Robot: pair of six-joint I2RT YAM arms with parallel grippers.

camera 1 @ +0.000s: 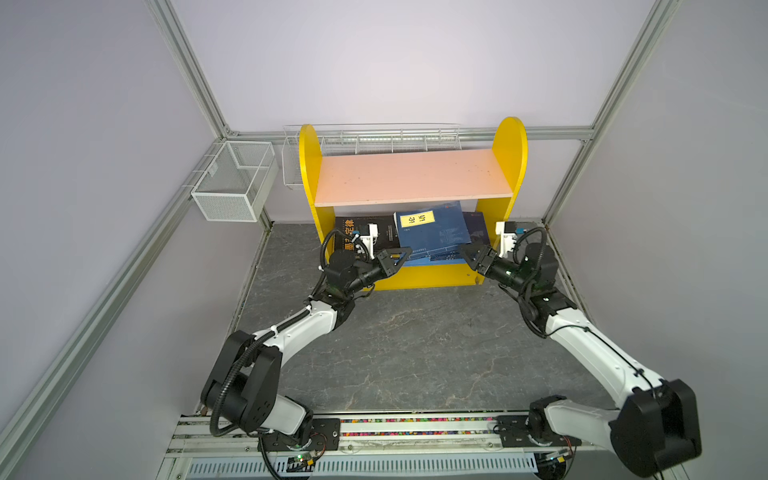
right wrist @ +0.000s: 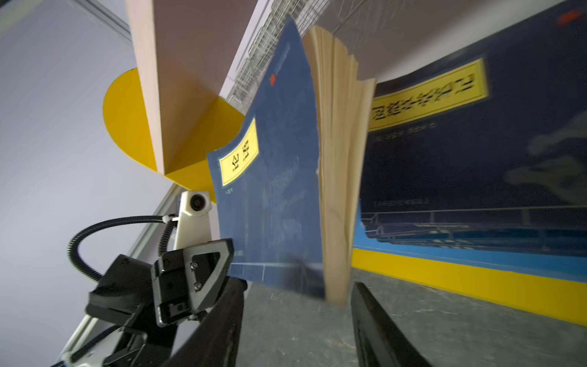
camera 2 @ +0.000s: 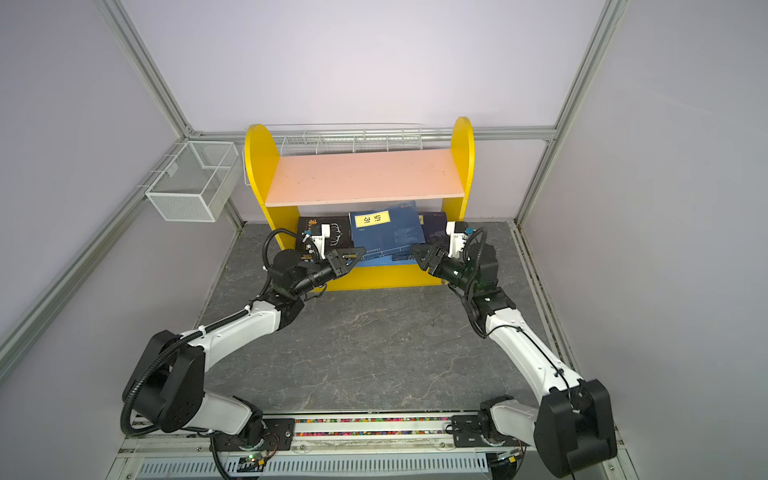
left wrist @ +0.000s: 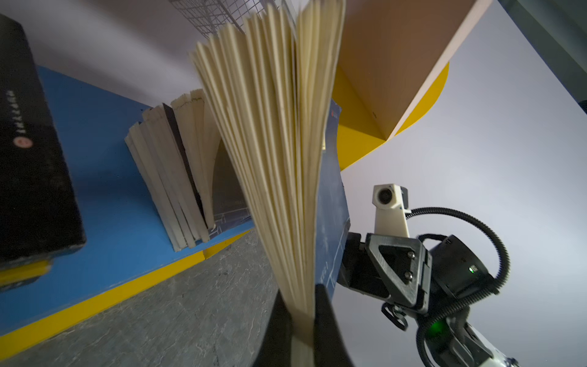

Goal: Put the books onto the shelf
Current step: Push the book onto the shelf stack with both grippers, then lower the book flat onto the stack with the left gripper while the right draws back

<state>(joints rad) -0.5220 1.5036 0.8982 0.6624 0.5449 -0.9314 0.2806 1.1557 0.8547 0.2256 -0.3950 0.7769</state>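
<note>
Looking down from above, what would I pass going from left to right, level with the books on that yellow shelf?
white mesh basket → yellow side panel → black book → left gripper → blue book with the yellow label → right gripper → opposite yellow side panel

The right claw [right wrist: 295, 295] stands open, its two black fingers [right wrist: 222, 321] spread to either side of the bottom edge of a navy book [right wrist: 279, 197] with a yellow title label. This book is held tilted over the lower board of the yellow shelf [right wrist: 133, 127], its cream pages fanned. The left claw [right wrist: 219, 254] meets the book's lower cover corner. Behind it, a second navy book [right wrist: 476, 165] lies flat on a stack of books on the blue lower board [right wrist: 444, 255], beneath the pink board [right wrist: 178, 63]. The grey marbled table [right wrist: 301, 336] lies below.
</note>
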